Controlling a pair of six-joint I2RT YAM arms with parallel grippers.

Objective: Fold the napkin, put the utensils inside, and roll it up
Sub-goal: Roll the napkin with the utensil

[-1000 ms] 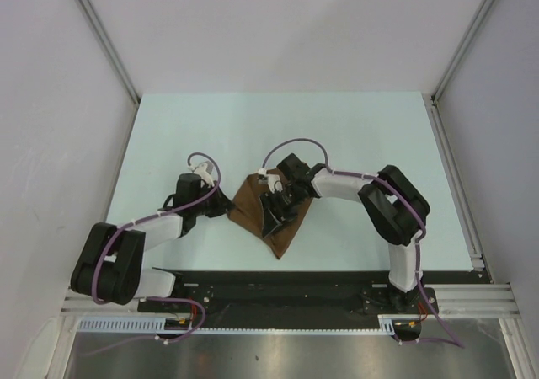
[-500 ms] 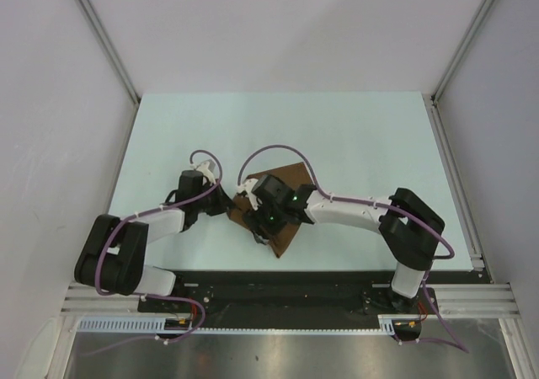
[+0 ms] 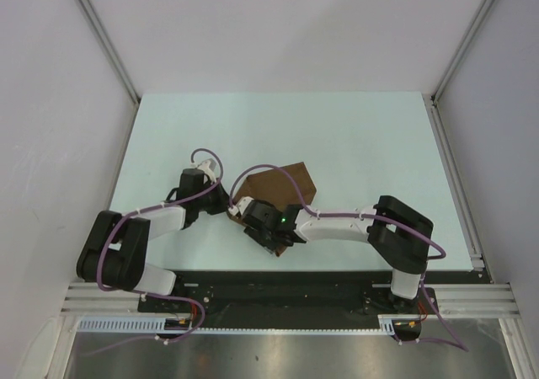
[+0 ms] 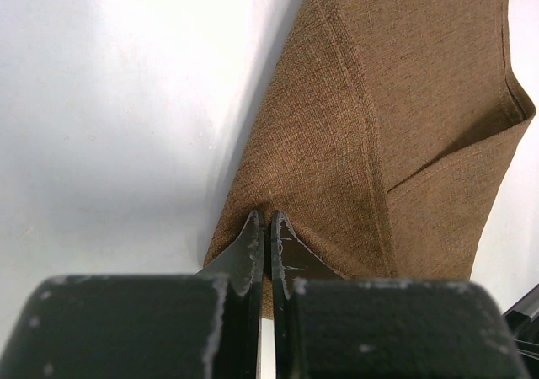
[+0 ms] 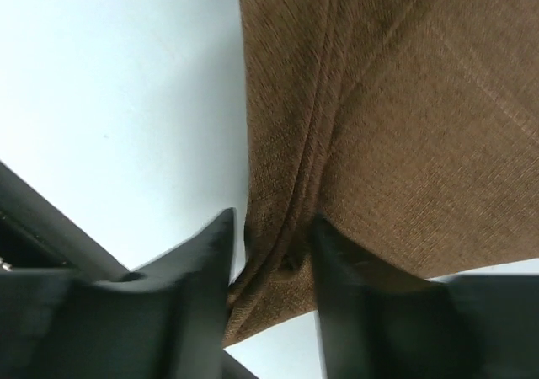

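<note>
The dark-brown napkin (image 3: 285, 189) lies partly folded near the table's front middle. My left gripper (image 3: 227, 206) sits at its left corner; in the left wrist view the gripper (image 4: 268, 221) is shut on the edge of the cloth (image 4: 404, 118). My right gripper (image 3: 264, 234) is over the napkin's near corner and hides it. In the right wrist view the gripper (image 5: 271, 237) has its jaws on either side of a bunched ridge of the cloth (image 5: 404, 118) and is closing on it. No utensils are in view.
The pale table (image 3: 354, 135) has grey walls on three sides and a metal rail (image 3: 455, 177) along its right edge. The black base strip (image 3: 286, 286) runs along the near edge, close in front of the napkin.
My right gripper has barely moved and is still closing on the fold. The napkin's far part now lies uncovered as a wider flap. The left gripper has barely moved.
</note>
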